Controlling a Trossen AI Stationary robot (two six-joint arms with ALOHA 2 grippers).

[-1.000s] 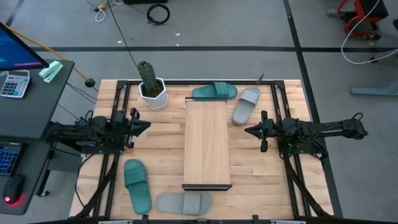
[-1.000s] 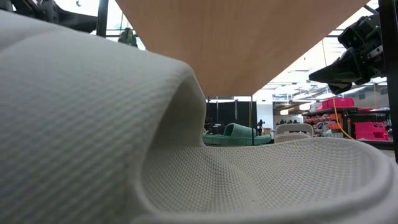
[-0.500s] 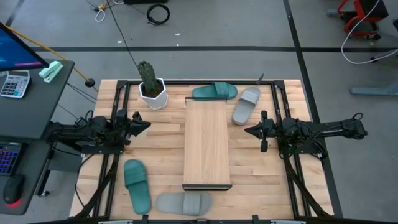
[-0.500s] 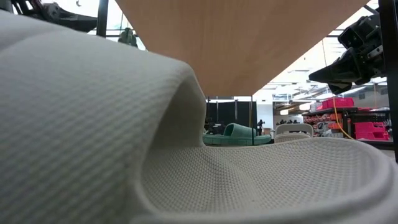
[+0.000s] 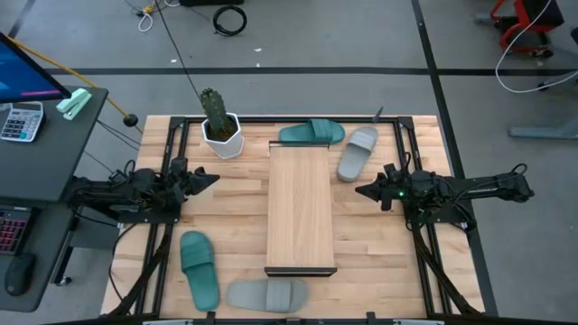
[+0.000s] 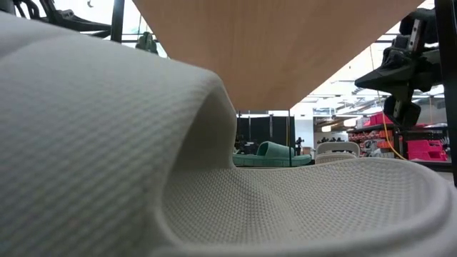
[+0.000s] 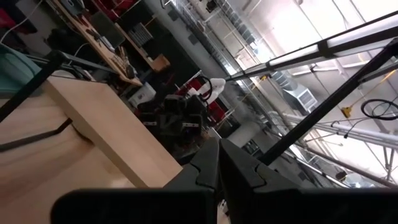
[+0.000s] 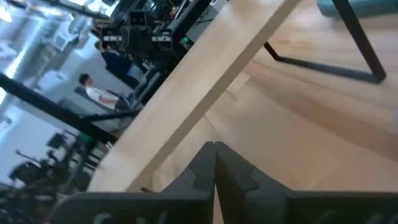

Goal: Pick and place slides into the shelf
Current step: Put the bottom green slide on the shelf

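The shelf (image 5: 301, 206), a long light board on a thin dark frame, stands in the middle of the table. One teal slide (image 5: 312, 134) and one grey slide (image 5: 358, 152) lie sole-down by its far end. Another teal slide (image 5: 199, 268) and another grey slide (image 5: 267, 293) lie by its near end. In the low view the near grey slide (image 6: 178, 178) fills the foreground under the shelf (image 6: 285, 43). My left gripper (image 5: 215, 180) is shut, left of the shelf and above the table. My right gripper (image 5: 359, 190) is shut to the shelf's right. Both point at the shelf and hold nothing.
A cactus in a white pot (image 5: 219, 126) stands at the far left of the table. Dark frame rails (image 5: 167, 235) run along the table's left and right sides under the arms. A desk with a calculator (image 5: 20, 120) is off the left edge. A person (image 8: 93, 92) sits in the room beyond.
Both grippers have rolled about their own pointing lines while staying in place, the left one beside the shelf's left side and the right one beside its right side. The slides and the shelf have not moved.
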